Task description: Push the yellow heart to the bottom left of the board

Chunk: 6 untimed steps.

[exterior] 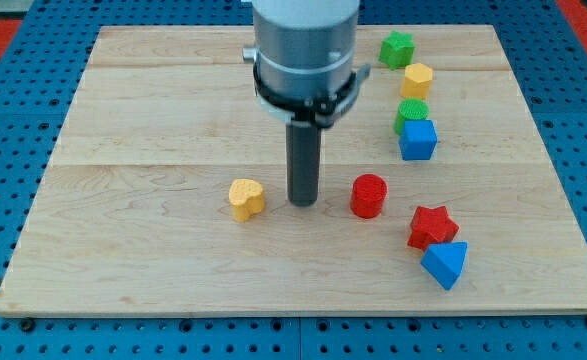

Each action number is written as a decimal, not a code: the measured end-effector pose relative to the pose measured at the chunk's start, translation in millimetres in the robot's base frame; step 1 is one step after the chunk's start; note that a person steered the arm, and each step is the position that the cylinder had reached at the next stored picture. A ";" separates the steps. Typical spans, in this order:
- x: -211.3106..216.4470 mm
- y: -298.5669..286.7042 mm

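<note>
Base: blue pegboard (pixel 3 40), a grid of small holes, showing on all sides of the board.
Board: pale wooden board (pixel 153 120), smooth, long grain lines running across; edges straight, corners slightly rounded.
Arm: grey cylindrical housing (pixel 305 40) dropping in from the view's top, dark ring at its foot, a straight dark rod below.
My tip: (pixel 303 203) on the wood near the board's middle, just to the right of the yellow heart, a narrow gap between them; the red cylinder sits near on its other side. No claw here, only the bare rod, nothing gripped.
Yellow heart: (pixel 246 198) matte, lobed top, a little left of board centre, lower half.
Open room: wood left of and below the heart is bare all the way to the bottom left corner.
Right column, top down: green block (pixel 396 48), shape unclear; yellow hexagon (pixel 417 79); green cylinder (pixel 411 111) touching the blue cube (pixel 418 140).
Lower right: red cylinder (pixel 369 195); red star (pixel 432 227) touching the blue triangle (pixel 445 264), which is nearest the bottom edge.
</note>
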State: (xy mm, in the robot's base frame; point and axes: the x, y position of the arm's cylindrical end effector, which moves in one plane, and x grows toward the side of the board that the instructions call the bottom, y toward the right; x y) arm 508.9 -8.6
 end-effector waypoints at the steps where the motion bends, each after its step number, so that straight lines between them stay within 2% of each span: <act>1: -1.2 -114.0; 2: -19.3 -97.2; 3: -53.9 -119.0; 4: -37.1 -178.7; 6: -56.9 -204.6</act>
